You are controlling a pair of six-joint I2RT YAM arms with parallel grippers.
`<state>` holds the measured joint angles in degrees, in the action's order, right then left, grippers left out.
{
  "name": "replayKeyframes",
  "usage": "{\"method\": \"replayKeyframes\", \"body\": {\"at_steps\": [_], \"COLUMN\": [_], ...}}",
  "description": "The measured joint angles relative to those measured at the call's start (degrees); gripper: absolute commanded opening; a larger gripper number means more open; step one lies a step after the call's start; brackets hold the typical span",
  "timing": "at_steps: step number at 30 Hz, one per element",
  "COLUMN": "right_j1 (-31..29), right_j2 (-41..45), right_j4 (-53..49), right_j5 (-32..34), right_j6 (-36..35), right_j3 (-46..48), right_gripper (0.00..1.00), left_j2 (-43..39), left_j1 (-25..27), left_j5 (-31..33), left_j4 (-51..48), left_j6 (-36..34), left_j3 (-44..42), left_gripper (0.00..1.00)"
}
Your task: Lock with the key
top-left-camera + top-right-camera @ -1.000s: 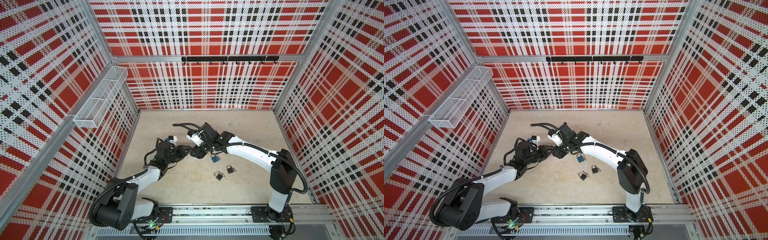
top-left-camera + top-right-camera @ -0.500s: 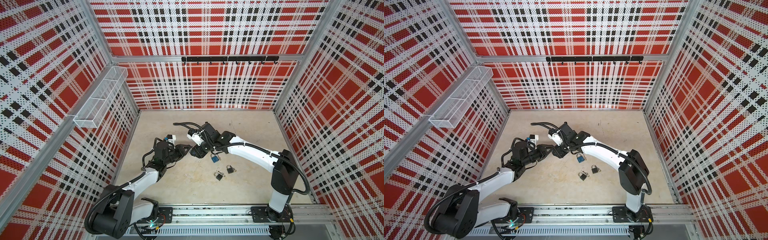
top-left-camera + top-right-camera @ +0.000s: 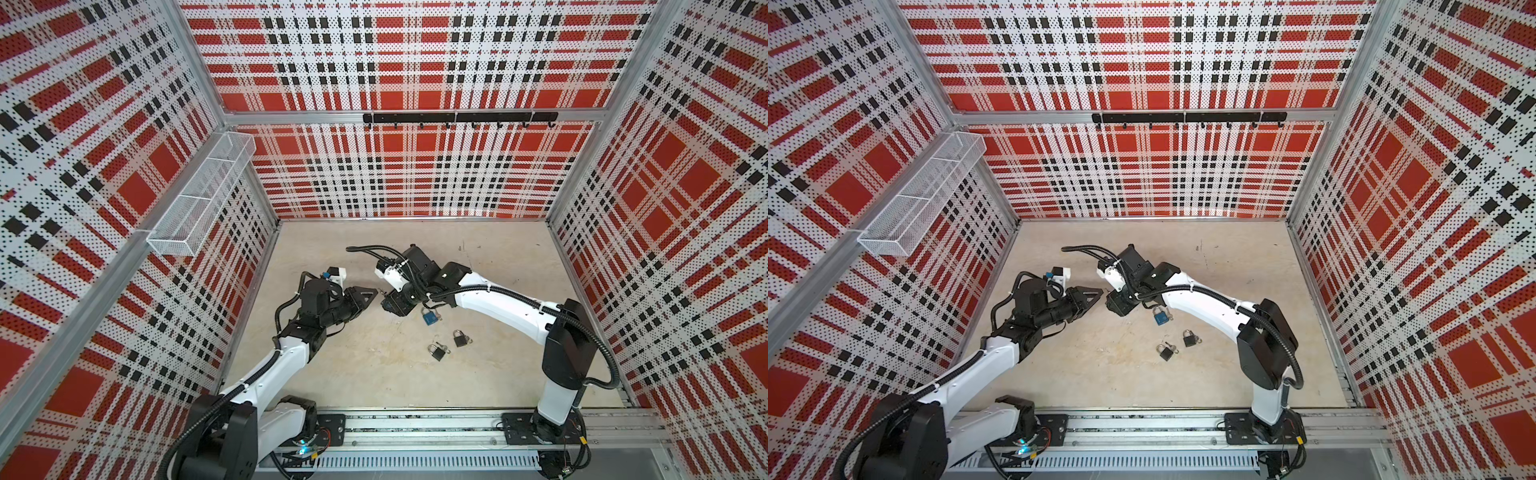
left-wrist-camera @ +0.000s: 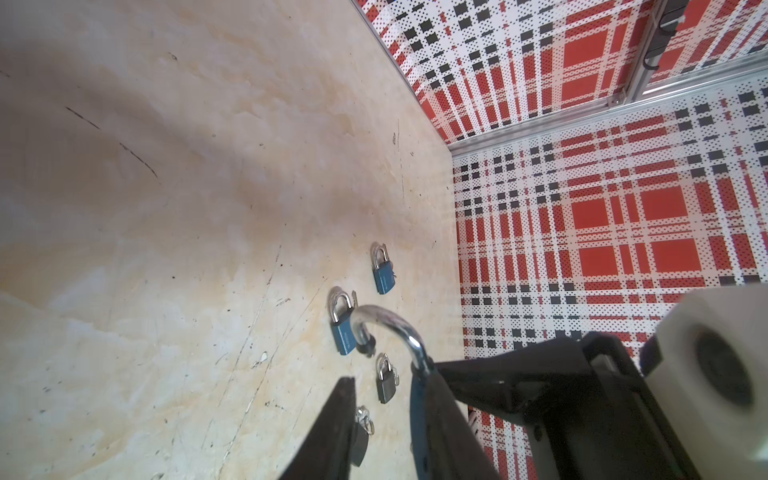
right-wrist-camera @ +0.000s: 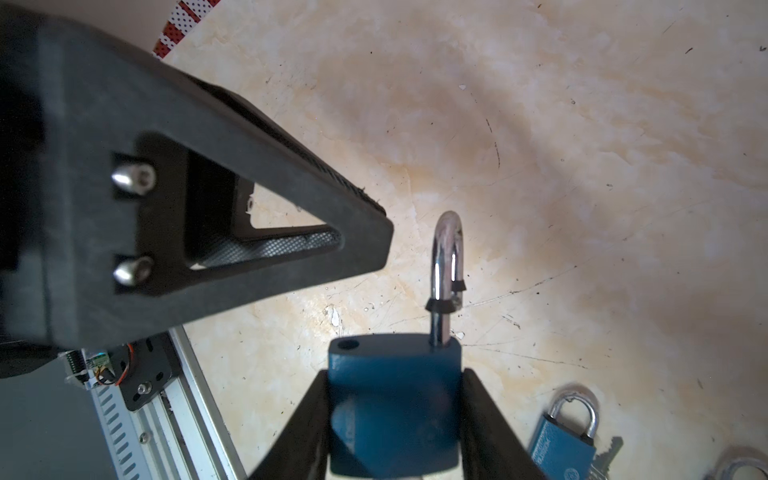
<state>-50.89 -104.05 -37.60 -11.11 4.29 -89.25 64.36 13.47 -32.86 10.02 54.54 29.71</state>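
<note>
1. Take the blue metal padlock (image 5: 395,415) as landmark: clamped by its body in the right gripper (image 5: 395,378), held above the beige floor (image 5: 582,166), chrome shackle (image 5: 446,249) raised and swung off its socket hole (image 5: 348,344). Key for it not seen; keyway end hidden.
2. Just beside that padlock, on the shackle side: left gripper (image 3: 373,293), black fingers (image 5: 291,249) parted around nothing, tip short of the shackle and not touching it.
3. To lock cleanly: swing the free shackle end back over the socket hole first, then press straight down along the leg; keep the right grip firm to stop the body twisting. Push off-line and risk jamming on the rim.
4. Beyond the padlock, toward the right arm's base (image 3: 552,424): a loose blue padlock (image 3: 430,318) on the floor, then a small black padlock (image 3: 437,352), then another black padlock (image 3: 460,340) farthest out; steer clear of all three.
5. Against a second ago: left arm (image 3: 291,353) with elbow and shoulder swung outward, away from the padlock, tip kept about where it was; right gripper and loose padlocks unmoved.
</note>
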Motion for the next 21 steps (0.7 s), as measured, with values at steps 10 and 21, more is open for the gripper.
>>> {"method": "replayKeyframes", "body": {"at_steps": [10, 21], "right_j1": [-1.4, -3.1], "right_j2": [0.0, 0.0], "right_j4": [-0.4, -1.1], "right_j5": [2.3, 6.6], "right_j6": [-0.9, -2.8], "right_j3": [0.0, 0.0], "right_gripper": [0.26, 0.25], "left_j2": [3.2, 5.9], "left_j1": [0.5, 1.2], "left_j5": [-1.1, -1.2], "left_j4": [-1.1, -2.2], "left_j6": [0.0, 0.3], "left_j3": [3.5, 4.5], "left_gripper": [0.34, 0.34]}}
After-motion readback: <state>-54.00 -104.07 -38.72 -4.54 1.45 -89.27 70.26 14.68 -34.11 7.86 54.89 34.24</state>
